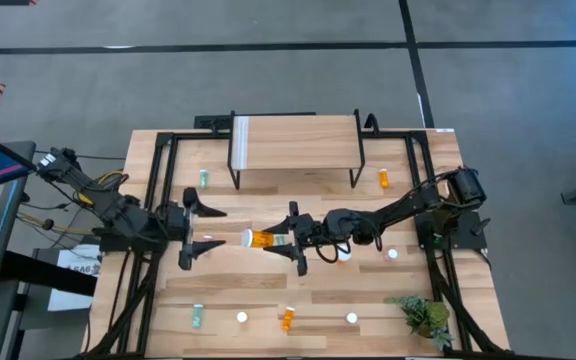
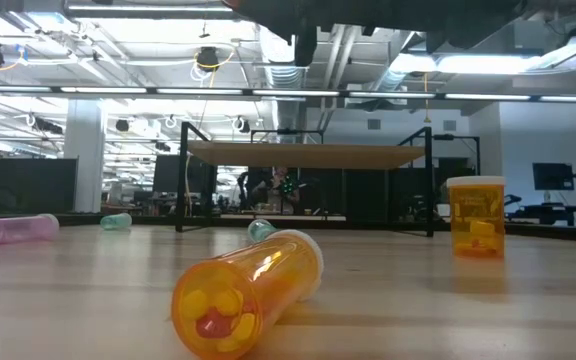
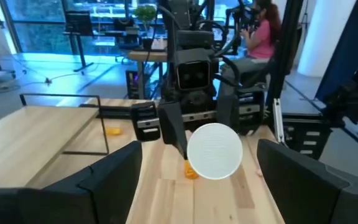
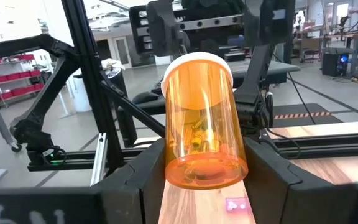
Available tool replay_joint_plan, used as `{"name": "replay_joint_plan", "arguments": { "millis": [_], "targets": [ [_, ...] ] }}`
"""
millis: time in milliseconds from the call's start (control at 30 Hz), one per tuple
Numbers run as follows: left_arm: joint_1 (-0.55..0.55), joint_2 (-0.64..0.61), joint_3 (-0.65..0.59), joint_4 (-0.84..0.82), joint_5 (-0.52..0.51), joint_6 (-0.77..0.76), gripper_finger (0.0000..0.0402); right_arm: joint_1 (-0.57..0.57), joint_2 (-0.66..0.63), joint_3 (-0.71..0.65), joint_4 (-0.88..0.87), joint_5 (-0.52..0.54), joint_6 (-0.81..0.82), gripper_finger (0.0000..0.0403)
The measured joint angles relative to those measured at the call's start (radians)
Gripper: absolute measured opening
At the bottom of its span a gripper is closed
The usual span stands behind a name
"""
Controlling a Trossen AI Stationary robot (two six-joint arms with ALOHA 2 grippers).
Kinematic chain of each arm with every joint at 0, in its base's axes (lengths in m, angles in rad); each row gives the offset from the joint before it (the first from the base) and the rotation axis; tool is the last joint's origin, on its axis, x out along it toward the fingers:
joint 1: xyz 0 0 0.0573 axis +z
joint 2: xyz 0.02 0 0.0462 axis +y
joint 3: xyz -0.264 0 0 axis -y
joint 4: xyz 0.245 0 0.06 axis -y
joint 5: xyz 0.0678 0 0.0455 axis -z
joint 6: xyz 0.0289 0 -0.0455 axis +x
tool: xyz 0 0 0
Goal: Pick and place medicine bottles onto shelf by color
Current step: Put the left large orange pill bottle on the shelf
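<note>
- Holding a wide orange bottle (image 1: 261,239) in my right claw (image 1: 296,243), lying on its side over the middle of the tabletop (image 1: 468,280), white lid pointing at the left arm.
- Right wrist view: the bottle (image 4: 202,121) sits between my two fingers (image 4: 132,180), base toward the camera, one finger pressed against each side; the claw is pinching it partway along the body.
- Left claw (image 1: 196,227) is spread wide, just beside the lid, facing it; I cannot see any contact.
- Left wrist view: the white lid (image 3: 214,151) sits centred in the gap between the left fingers (image 3: 114,174), with the right arm behind it.
- Shelf (image 1: 295,140) stands at the far middle of the tabletop, well apart from both claws; its top looks bare from above.
- An orange bottle (image 1: 384,178) lies just beside the shelf's right legs, a teal one (image 1: 204,178) beside its left legs.
- Near edge: a teal bottle (image 1: 196,317), a white cap (image 1: 241,317), an orange bottle (image 1: 287,319), another white cap (image 1: 350,318).
- A white-capped pinkish bottle (image 1: 392,254) stands under the right arm's side; another bottle shows beside the right wrist, mostly hidden.
- Low view: one orange bottle (image 2: 249,292) lies on its side close to the camera, a wide one (image 2: 475,216) stands upright to the right, a pink one (image 2: 18,229) lies far left.
- Plant (image 1: 425,315) sits at the near right corner.
</note>
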Motion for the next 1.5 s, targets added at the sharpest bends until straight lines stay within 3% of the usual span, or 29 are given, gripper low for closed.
{"name": "replay_joint_plan", "arguments": {
  "millis": [500,733,967,1500],
  "targets": [
    [0.034,0.122,-0.001,-0.02,0.006,-0.11,0.0304,0.0,0.0,0.0,0.002,0.001,0.0,0.0197],
    [0.127,0.154,-0.001,0.001,0.127,-0.13,0.0304,0.0,0.0,-0.001,0.005,0.002,0.0,0.0195],
    [0.14,0.158,-0.001,0.05,0.217,-0.119,0.0304,0.0,0.0,-0.001,0.002,0.002,0.0,0.0199],
    [0.176,0.22,0.026,0.085,0.223,-0.099,0.0304,-0.001,0.001,-0.001,0.004,0.005,0.001,0.0196]
  ]
}}
